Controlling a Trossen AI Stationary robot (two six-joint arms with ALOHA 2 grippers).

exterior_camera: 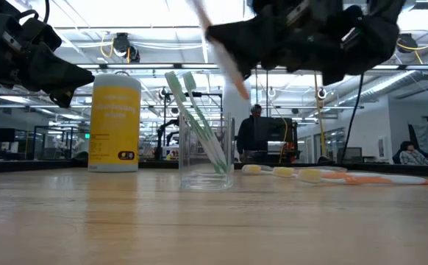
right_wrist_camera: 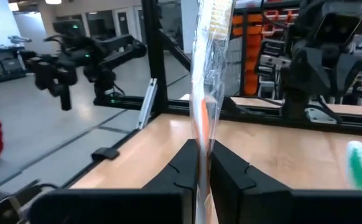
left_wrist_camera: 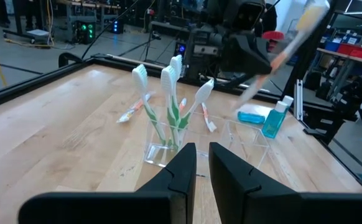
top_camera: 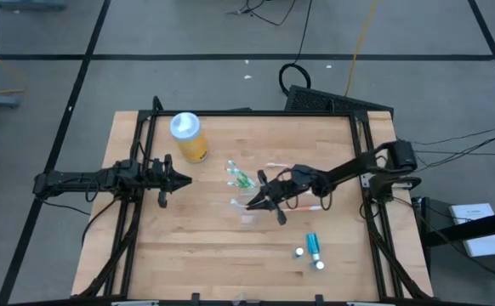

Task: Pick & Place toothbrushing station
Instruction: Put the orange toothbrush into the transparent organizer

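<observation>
A small clear cup (top_camera: 237, 177) stands upright on the table's middle with four green toothbrushes (left_wrist_camera: 168, 106) leaning in it; it also shows in the low view (exterior_camera: 207, 165). My right gripper (top_camera: 260, 200) hangs above the table just right of the cup, shut on an orange and white toothbrush (right_wrist_camera: 204, 93) in a clear wrapper. Other orange toothbrushes (top_camera: 303, 204) lie flat on the table to the right. Teal white-capped tubes (top_camera: 313, 245) lie near the front right. My left gripper (top_camera: 179, 178) is shut and empty, left of the cup, above the table. My right gripper pinches the toothbrush's orange handle (right_wrist_camera: 203, 134) between its two fingers. The fingers come roughly level from the table's right side and lie across the brush. The brush is lifted clear of the table, tilted, its bristle head (right_wrist_camera: 218, 12) away from the fingers.
A yellow bottle with a pale blue lid (top_camera: 188, 136) stands at the far left of the board. A second clear container (left_wrist_camera: 249, 140) stands empty beside the cup. Black frame rails (top_camera: 145, 255) run along the table's left and right sides. Bare wood lies toward the near left.
</observation>
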